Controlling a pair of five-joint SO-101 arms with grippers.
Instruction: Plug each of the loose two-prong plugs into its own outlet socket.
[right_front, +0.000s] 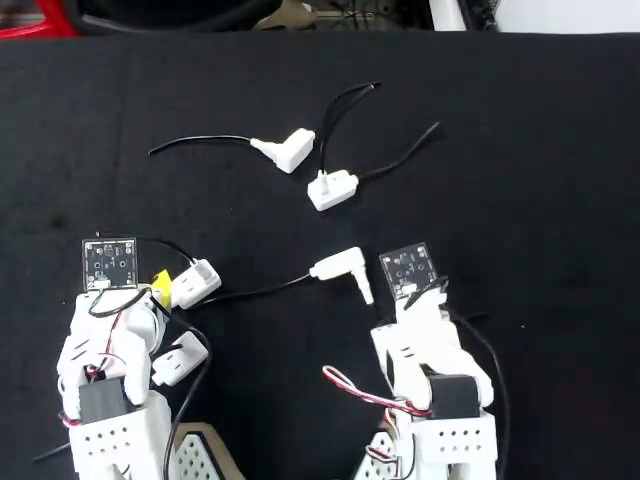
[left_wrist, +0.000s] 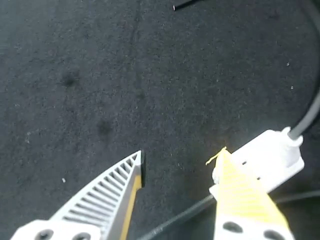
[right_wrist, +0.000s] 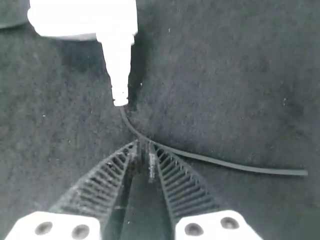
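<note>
Black tablecloth (right_front: 560, 200); red object (right_front: 30, 22) at far-left corner.

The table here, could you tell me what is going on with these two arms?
Two robot arms sit at a black table with white plugs and sockets on black cords. The left arm holds its jaws open beside a socket, gripping nothing. The right arm has its jaws shut at the cord behind an angled plug. Farther out lie two more plugs, both already in sockets.
</note>
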